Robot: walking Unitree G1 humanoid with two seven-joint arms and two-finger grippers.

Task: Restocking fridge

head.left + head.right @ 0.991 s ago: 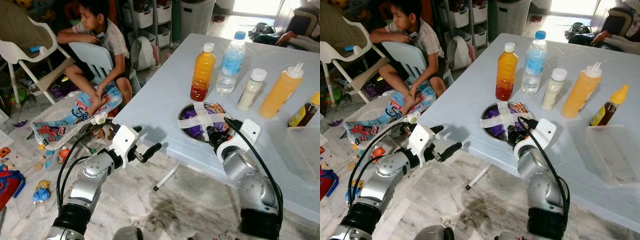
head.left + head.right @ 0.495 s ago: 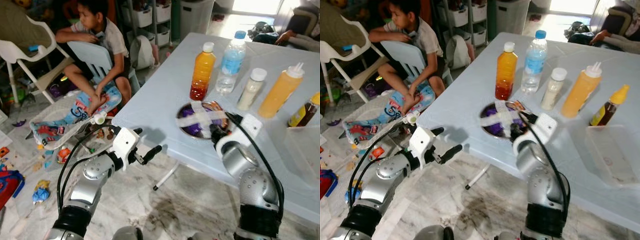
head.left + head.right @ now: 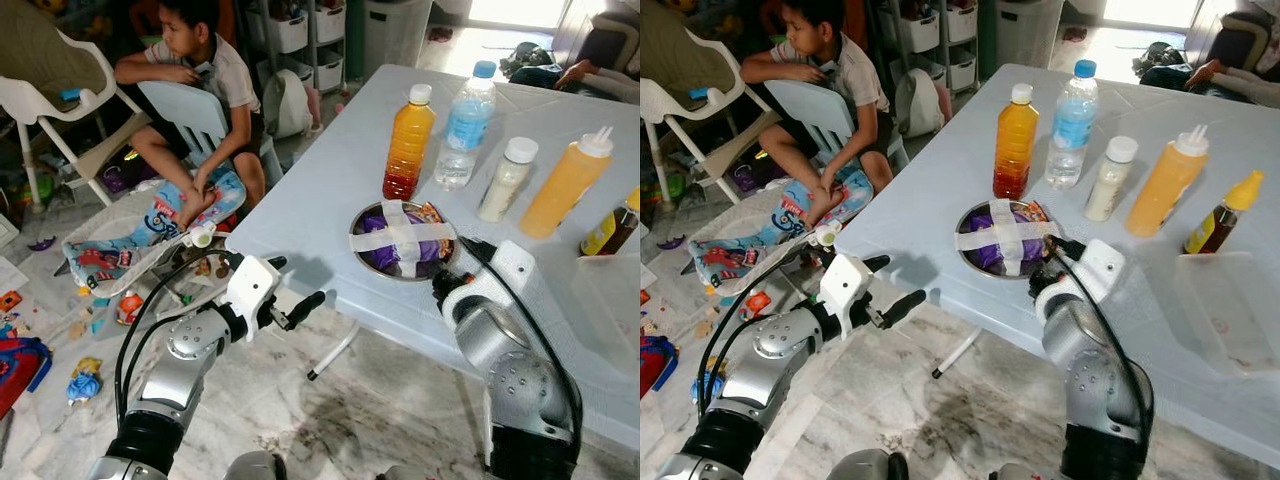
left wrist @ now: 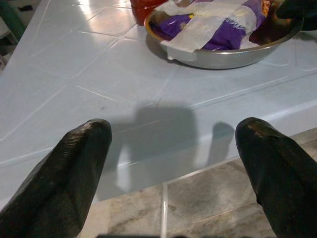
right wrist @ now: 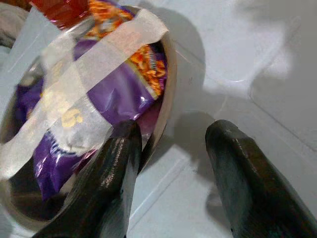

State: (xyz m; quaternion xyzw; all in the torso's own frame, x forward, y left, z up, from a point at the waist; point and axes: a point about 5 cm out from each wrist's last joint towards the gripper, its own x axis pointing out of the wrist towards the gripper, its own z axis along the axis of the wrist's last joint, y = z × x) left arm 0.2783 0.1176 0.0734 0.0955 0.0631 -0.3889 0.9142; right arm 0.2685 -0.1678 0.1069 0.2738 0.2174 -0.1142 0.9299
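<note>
A steel bowl (image 3: 403,238) of purple snack packets, crossed with white tape, sits near the front edge of the pale blue table (image 3: 330,190). My right gripper (image 3: 445,285) is at the bowl's near right rim. In the right wrist view this gripper (image 5: 173,130) is open and straddles the rim, one finger (image 5: 119,163) over the packets and the other outside on the table. My left gripper (image 3: 295,285) is open, held in front of the table edge, and points at the bowl (image 4: 223,39).
Behind the bowl stand an orange juice bottle (image 3: 408,143), a water bottle (image 3: 465,125), a small white bottle (image 3: 506,178), an orange squeeze bottle (image 3: 566,183) and a dark sauce bottle (image 3: 612,225). A clear plastic tub (image 3: 1225,310) sits at the right. A person (image 3: 195,70) sits on a chair at the left, with toys on the floor.
My right gripper has drawn back a little toward the bowl's near right rim. The left arm has stayed put, and the bowl has shifted slightly to the left.
</note>
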